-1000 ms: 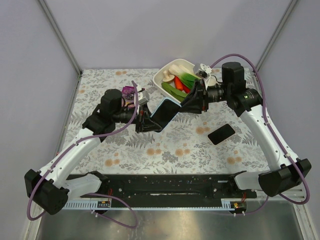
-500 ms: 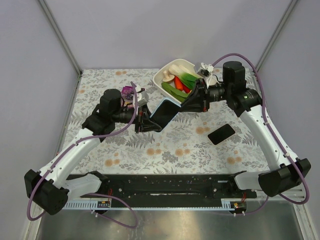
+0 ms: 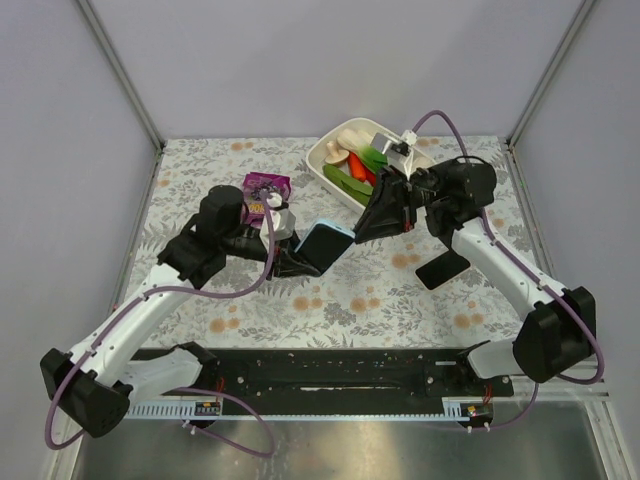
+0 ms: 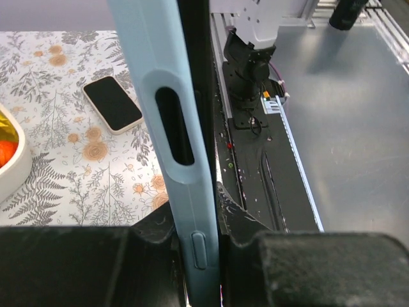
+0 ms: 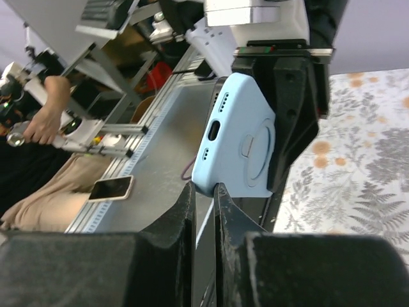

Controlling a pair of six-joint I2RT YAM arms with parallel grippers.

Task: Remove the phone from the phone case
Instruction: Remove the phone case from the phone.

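Risk first: loss of the phone case (image 3: 322, 245) from the left gripper (image 3: 298, 258), clamped shut across its blue sides and holding it tilted off the table (image 3: 200, 170) near the middle of the overhead view. Caused, most likely, by a hard pull from the right gripper (image 3: 361, 233) at 2 o'clock of the case, against a pinch covering only the lower end. Right fingers (image 5: 172, 230) narrow, almost together, tips at a corner of the case; gripping it or merely touching, cannot tell. Phone (image 4: 195, 77) seen as a dark slab seated in the blue shell, not yet out. Second danger: popping the phone free with nothing under it, then a drop onto the table. Third: peeling at the wrong lip and only flexing the shell.

Around: a spare phone (image 3: 442, 268) flat at 4 o'clock of the case, well apart; a white bowl (image 3: 318, 158) of vegetables at 12 to 1 o'clock, just behind the right wrist and close to any backward pull; a purple packet (image 3: 265, 187) at 10 o'clock, beside the left arm. Nothing between the two grippers but the case itself.
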